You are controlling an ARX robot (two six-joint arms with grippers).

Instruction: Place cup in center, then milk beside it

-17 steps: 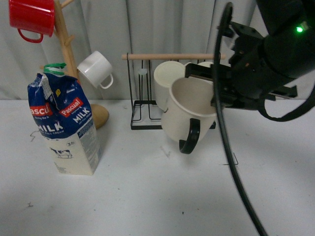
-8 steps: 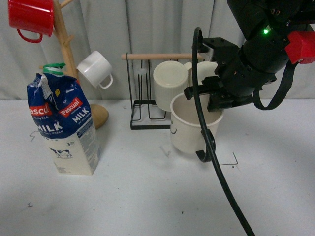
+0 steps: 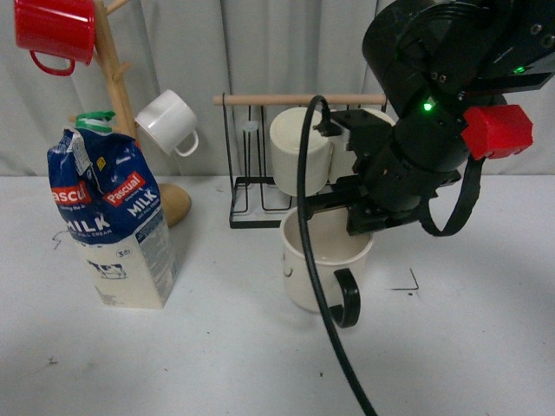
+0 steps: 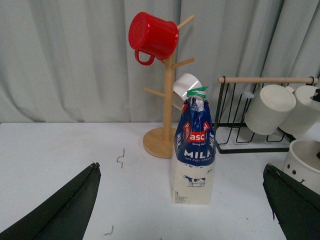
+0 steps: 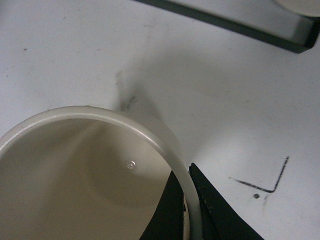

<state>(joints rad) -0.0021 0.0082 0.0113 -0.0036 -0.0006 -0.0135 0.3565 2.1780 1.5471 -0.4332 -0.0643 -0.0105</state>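
Jaws of the right gripper (image 5: 189,200) are clamped on the rim of the cup (image 3: 305,264), one finger inside the wall and one outside, as seen plainly in the right wrist view. The cup is held upright near the middle of the tabletop (image 3: 217,364), with its black handle (image 3: 347,299) turned toward the front camera. Whether the base is actually resting on the tabletop can't be told for sure; it looks down or very nearly so. A small black corner mark (image 3: 405,281) is drawn on the tabletop just right of the cup.

On the left gripper (image 4: 181,169) the jaws are spread wide apart, and it's pointed at the milk from well back. The milk (image 3: 117,221) is stood upright on the left side of the tabletop, well apart from the cup, with a green cap (image 3: 94,117) on top and its blue upper part a bit crumpled.

Behind the milk a wooden mug tree (image 3: 110,52) is seen, with a red mug (image 3: 54,30) hung up high and a small white mug (image 3: 169,121) lower down. Behind the cup a black wire rack (image 3: 256,223) is parked, and ribbed cream mugs (image 3: 299,147) are hung from its wooden bar (image 3: 286,100).
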